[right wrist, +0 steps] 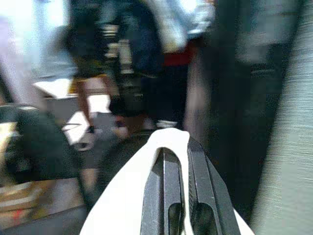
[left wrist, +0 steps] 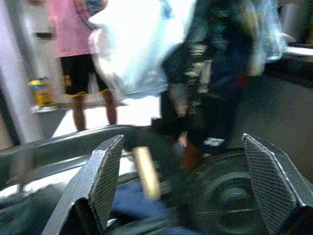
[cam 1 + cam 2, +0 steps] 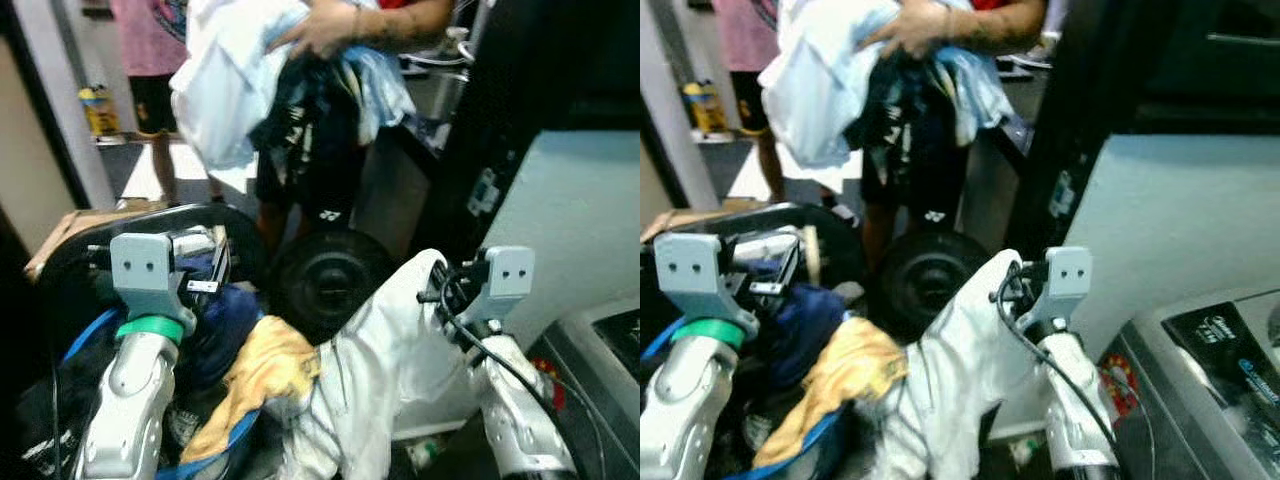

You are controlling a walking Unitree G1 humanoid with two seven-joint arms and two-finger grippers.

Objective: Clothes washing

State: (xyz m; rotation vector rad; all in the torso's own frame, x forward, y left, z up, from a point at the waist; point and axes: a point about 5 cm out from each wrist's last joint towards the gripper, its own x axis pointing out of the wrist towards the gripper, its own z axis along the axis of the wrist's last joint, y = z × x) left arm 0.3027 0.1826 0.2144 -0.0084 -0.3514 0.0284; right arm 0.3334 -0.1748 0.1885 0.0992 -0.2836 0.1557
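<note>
Two grippers are working over a heap of laundry. On the robot's left, the left gripper (image 2: 195, 191) is hanging with its fingers spread wide apart and nothing between them, poised above the dark rim of the laundry basket (image 3: 150, 222). Inside the basket, a dark blue garment (image 3: 225, 330) is lying beside a yellow cloth (image 3: 262, 370), which is spilling over the blue edge of the basket.

Toward the middle, a white garment (image 3: 375, 360) is draping down from the right gripper (image 1: 182, 161), touching the yellow cloth at its lower end. Behind it, a round black object (image 3: 322, 282) is sitting on the floor; what it is cannot be told.

Farther back, a person is standing and hugging a bundle of clothes (image 3: 290, 80), white and pale blue on the outside and dark in the centre, with a hand (image 3: 320, 28) pressing on top of it. A second person in a pink shirt (image 3: 150, 35) and black shorts is standing further off on the left.

On the right, the right gripper is pinching the white garment, its two fingers closed together with the fabric wrapped over their tips. Beyond it, a pale blue-grey wall (image 3: 1180, 230) is rising, and the grey washing machine top (image 3: 1220, 360) with its control panel is lying at the lower right.
</note>
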